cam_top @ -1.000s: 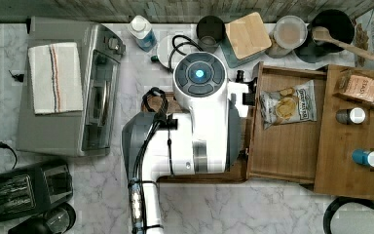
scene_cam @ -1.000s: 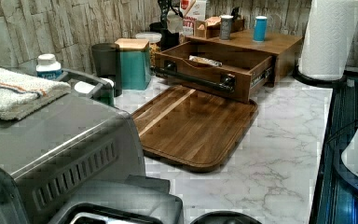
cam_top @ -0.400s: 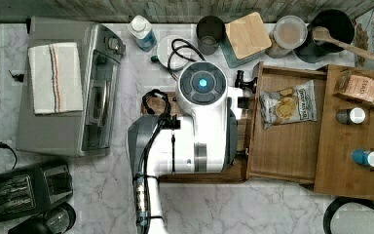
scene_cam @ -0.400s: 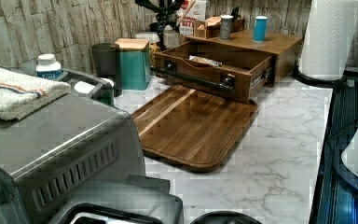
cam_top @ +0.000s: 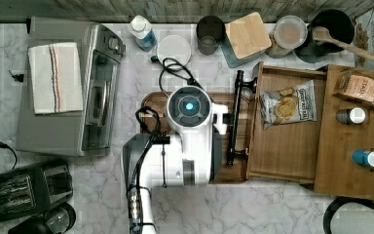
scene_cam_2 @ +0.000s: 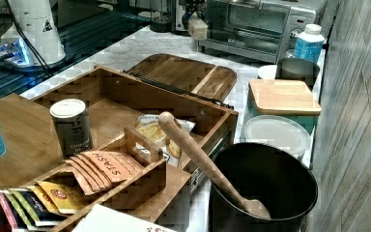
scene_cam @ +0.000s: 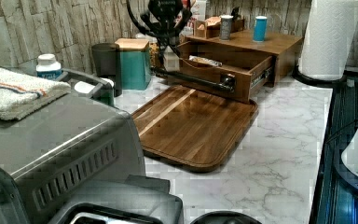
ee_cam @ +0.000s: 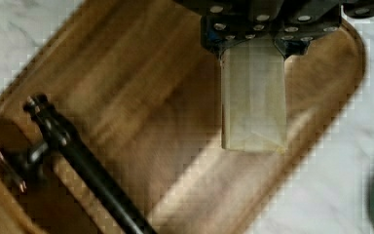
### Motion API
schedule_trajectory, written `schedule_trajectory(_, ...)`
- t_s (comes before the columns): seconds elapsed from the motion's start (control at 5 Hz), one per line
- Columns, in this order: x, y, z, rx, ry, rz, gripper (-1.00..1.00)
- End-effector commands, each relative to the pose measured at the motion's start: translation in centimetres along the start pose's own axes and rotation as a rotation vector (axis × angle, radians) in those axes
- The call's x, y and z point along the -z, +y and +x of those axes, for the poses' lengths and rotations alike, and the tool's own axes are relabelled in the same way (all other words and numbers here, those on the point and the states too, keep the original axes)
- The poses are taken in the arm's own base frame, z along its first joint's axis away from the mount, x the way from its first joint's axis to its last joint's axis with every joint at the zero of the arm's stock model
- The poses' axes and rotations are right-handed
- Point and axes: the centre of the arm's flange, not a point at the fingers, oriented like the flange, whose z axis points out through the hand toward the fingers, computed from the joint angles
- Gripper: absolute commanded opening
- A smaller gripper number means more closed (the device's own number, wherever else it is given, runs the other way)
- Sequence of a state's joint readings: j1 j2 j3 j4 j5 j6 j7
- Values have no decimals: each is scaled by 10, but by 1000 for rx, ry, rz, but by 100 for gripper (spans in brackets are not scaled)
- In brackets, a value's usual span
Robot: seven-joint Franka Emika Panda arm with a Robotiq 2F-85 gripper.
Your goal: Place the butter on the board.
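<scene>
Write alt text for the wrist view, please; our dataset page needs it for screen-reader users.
The end effector holds a pale block of butter above the dark wooden board, which lies on a white marble counter. The black handle bar of a wooden drawer box crosses beside the board.

The board [scene_cam: 193, 126] is dark, grained wood with a smooth sheen — the counter [scene_cam: 279, 126] polished marble, the toaster oven [cam_top: 97, 87] brushed metal, its towel [cam_top: 54, 77] nubby cloth.
</scene>
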State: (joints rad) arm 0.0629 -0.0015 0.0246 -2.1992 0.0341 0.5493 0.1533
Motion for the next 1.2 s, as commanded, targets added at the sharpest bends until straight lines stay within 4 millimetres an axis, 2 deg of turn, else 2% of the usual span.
schedule_trajectory(0.2,-15,-6,-100,87,69,43,-100)
schedule_trajectory(0.4,-34,2,-99,100,60,34,-100)
schedule_trajectory(0.6,-54,1,-110,83,103,59,-100)
schedule_trajectory(0.8,-63,-6,-128,46,134,92,-100)
schedule_trajectory(1.2,-88,-15,-137,-25,94,107,-100)
